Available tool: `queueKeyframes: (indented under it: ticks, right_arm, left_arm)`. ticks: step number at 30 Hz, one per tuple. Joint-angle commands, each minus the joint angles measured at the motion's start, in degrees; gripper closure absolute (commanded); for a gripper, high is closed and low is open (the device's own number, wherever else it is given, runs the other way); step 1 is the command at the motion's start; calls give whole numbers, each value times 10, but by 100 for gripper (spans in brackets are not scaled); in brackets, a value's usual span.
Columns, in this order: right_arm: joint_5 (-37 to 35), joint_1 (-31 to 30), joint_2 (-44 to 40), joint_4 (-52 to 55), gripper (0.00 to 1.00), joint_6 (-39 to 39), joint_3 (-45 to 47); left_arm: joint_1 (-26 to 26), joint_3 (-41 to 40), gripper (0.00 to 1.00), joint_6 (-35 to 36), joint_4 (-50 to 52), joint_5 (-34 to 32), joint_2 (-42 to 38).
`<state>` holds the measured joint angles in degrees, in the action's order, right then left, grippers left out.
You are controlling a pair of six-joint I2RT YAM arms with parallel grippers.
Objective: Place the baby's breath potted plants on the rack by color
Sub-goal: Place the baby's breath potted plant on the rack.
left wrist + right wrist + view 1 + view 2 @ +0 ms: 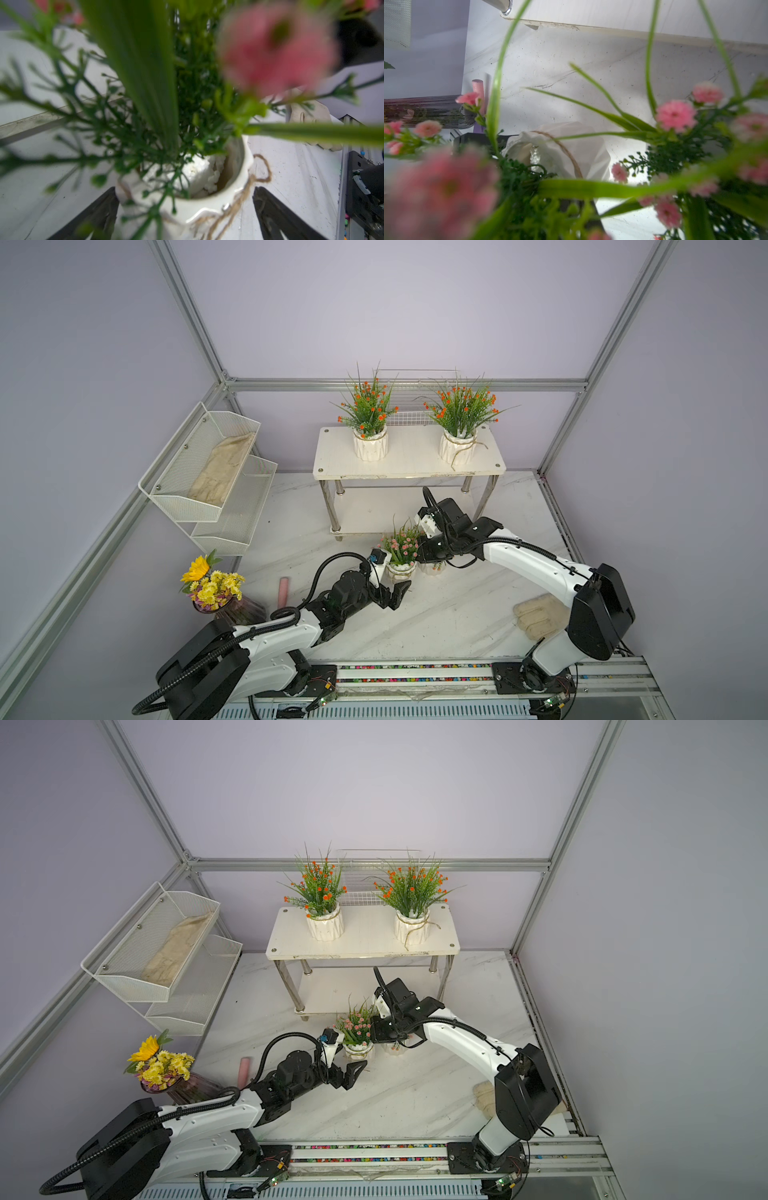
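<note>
Two orange baby's breath potted plants (370,406) (461,406) stand on the top board of the rack (409,464), as both top views show. A pink-flowered plant (401,551) sits on the table before the rack's lower shelf (374,514). My left gripper (185,199) is open, its fingers (270,207) on either side of that white pot (207,205) without touching it. Just to its right, my right gripper (432,558) reaches down into a second pink plant, whose pot (433,569) peeks out below. It is shut among the stems (566,207). Foliage hides its fingertips.
White mesh tiered bins (216,472) holding a beige cloth stand at the left. A sunflower bouquet in a dark vase (216,589) and a pink stick (284,591) lie front left. A beige glove (536,618) lies front right. A wire basket (411,410) stands behind the rack.
</note>
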<state>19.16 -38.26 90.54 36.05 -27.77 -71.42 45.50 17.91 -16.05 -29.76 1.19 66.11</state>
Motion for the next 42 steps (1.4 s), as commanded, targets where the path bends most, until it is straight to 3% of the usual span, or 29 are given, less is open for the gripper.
queueKeyframes:
  ticks: [1,13,22,42]
  right_arm:
    - [32,-1,-25,-46,94,-1,5]
    - [61,-1,-33,-74,94,-15,20]
    - [75,-1,-40,-87,94,-25,20]
    - [78,-1,-50,-109,95,-25,27]
  left_arm:
    - [4,31,0,18,-59,20,-1]
    - [5,18,0,36,-99,29,12]
    - [5,7,6,36,-128,45,26]
    - [5,29,6,32,-83,58,46]
